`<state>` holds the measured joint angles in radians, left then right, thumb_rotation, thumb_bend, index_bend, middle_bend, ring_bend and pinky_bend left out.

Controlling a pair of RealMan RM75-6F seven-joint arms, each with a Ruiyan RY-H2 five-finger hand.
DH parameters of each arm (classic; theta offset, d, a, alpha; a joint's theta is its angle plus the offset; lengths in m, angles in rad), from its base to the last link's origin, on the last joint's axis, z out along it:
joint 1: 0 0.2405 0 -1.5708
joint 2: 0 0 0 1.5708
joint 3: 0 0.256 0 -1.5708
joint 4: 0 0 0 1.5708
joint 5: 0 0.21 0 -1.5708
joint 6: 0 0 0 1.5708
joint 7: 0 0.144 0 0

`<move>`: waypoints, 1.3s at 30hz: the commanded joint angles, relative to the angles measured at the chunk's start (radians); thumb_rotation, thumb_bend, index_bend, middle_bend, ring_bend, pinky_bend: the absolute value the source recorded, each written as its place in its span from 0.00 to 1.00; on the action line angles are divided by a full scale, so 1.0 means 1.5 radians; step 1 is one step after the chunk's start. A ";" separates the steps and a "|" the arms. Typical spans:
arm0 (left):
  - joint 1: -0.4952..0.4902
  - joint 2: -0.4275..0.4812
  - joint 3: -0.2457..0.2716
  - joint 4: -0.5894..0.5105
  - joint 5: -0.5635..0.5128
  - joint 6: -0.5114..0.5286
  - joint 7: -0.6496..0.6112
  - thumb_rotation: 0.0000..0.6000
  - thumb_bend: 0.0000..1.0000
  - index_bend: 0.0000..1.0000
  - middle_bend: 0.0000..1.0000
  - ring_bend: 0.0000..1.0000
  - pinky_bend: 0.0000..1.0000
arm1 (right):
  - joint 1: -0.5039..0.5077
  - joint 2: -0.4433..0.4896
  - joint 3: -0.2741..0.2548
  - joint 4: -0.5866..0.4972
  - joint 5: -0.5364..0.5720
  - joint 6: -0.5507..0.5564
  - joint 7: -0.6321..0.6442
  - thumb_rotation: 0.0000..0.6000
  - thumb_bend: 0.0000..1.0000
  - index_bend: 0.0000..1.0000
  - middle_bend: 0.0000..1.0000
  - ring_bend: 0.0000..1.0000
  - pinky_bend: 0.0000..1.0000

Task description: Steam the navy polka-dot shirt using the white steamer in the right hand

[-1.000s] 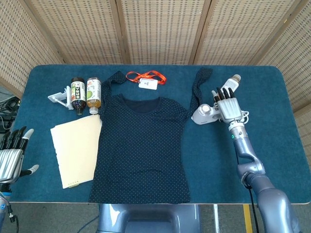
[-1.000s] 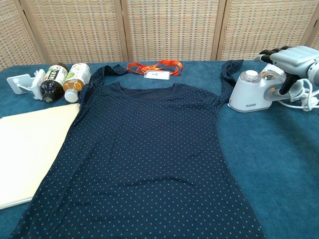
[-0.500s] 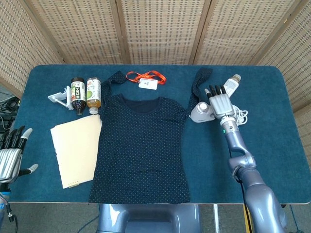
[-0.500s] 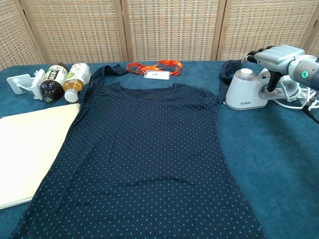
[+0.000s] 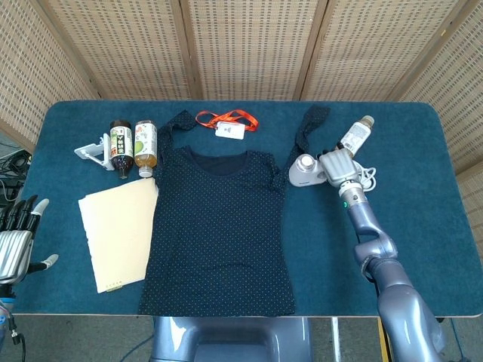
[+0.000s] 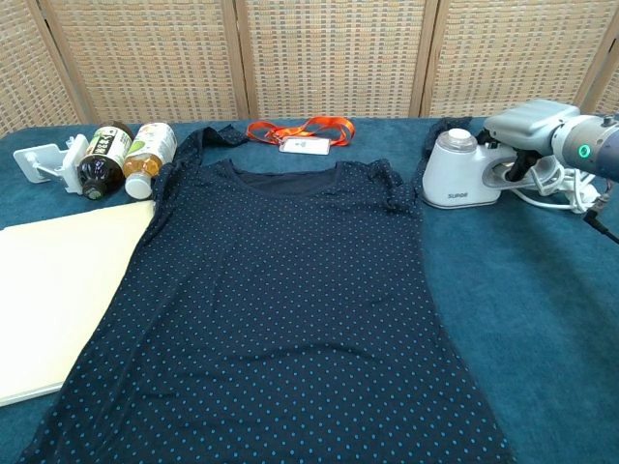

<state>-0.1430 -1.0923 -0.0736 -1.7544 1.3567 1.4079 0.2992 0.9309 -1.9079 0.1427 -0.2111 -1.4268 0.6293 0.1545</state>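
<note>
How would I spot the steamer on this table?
Find the navy polka-dot shirt spread on the blue table. By its sleeve nearest the right hand stands the steamer: a small white body with a round cap, held by that hand.

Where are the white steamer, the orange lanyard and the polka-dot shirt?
white steamer (image 6: 461, 174): chest view, front of its body.
orange lanyard (image 6: 290, 130): chest view, its strap.
polka-dot shirt (image 5: 219, 226): head view, middle of the front.

– Right hand (image 5: 337, 164)?
– Arm stretched forward, wrist straight, palm down; fingers curled round the handle of the white steamer (image 6: 462, 171), which sits just to the hand's left.
– Left hand (image 5: 16, 243)?
– Low at the near left, holding nothing, fingers spread and pointing up.
</note>
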 commanded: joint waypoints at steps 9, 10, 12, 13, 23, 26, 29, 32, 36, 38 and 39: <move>-0.002 -0.002 0.003 -0.003 0.002 0.000 0.002 1.00 0.00 0.00 0.00 0.00 0.00 | -0.019 0.033 -0.027 -0.011 -0.028 0.041 0.094 1.00 1.00 0.69 0.56 0.61 0.89; -0.002 -0.001 0.003 -0.004 0.003 0.000 0.002 1.00 0.00 0.00 0.00 0.00 0.00 | -0.020 0.037 -0.028 -0.009 -0.029 0.048 0.099 1.00 1.00 0.70 0.56 0.62 0.93; -0.001 0.000 0.005 -0.004 0.006 0.001 -0.001 1.00 0.00 0.00 0.00 0.00 0.00 | -0.023 0.049 -0.030 -0.006 -0.033 0.070 0.113 1.00 1.00 0.71 0.56 0.63 0.97; -0.001 0.000 0.005 -0.004 0.007 0.001 -0.002 1.00 0.00 0.00 0.00 0.00 0.00 | -0.024 0.055 -0.031 -0.005 -0.034 0.077 0.117 1.00 1.00 0.73 0.55 0.64 0.99; -0.001 0.009 0.015 -0.010 0.026 -0.001 -0.019 1.00 0.00 0.00 0.00 0.00 0.00 | -0.057 0.155 -0.033 -0.053 -0.046 0.210 0.151 1.00 1.00 0.76 0.60 0.67 1.00; 0.000 0.011 0.018 -0.011 0.032 -0.001 -0.024 1.00 0.00 0.00 0.00 0.00 0.00 | -0.064 0.180 -0.028 -0.084 -0.045 0.246 0.158 1.00 1.00 0.76 0.60 0.67 1.00; 0.000 0.013 0.021 -0.011 0.040 -0.001 -0.030 1.00 0.00 0.00 0.00 0.00 0.00 | -0.068 0.208 -0.030 -0.131 -0.056 0.295 0.166 1.00 1.00 0.76 0.60 0.68 1.00; 0.001 0.015 0.024 -0.012 0.047 0.001 -0.036 1.00 0.00 0.00 0.00 0.00 0.00 | -0.069 0.236 -0.041 -0.192 -0.080 0.343 0.161 1.00 1.00 0.76 0.61 0.69 1.00; 0.004 0.020 0.027 -0.011 0.056 0.005 -0.048 1.00 0.00 0.00 0.00 0.00 0.00 | -0.067 0.286 -0.054 -0.346 -0.110 0.379 0.114 1.00 1.00 0.76 0.62 0.70 1.00; 0.004 0.021 0.027 -0.011 0.058 0.007 -0.052 1.00 0.00 0.00 0.00 0.00 0.00 | -0.064 0.299 -0.060 -0.407 -0.122 0.381 0.086 1.00 1.00 0.76 0.62 0.70 1.00; 0.005 0.022 0.027 -0.011 0.058 0.007 -0.054 1.00 0.00 0.00 0.00 0.00 0.00 | -0.062 0.303 -0.064 -0.441 -0.130 0.382 0.071 1.00 1.00 0.76 0.62 0.70 1.00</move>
<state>-0.1362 -1.0601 -0.0331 -1.7706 1.4440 1.4182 0.2195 0.8327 -1.5123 0.0702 -0.7014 -1.5725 1.1651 0.3410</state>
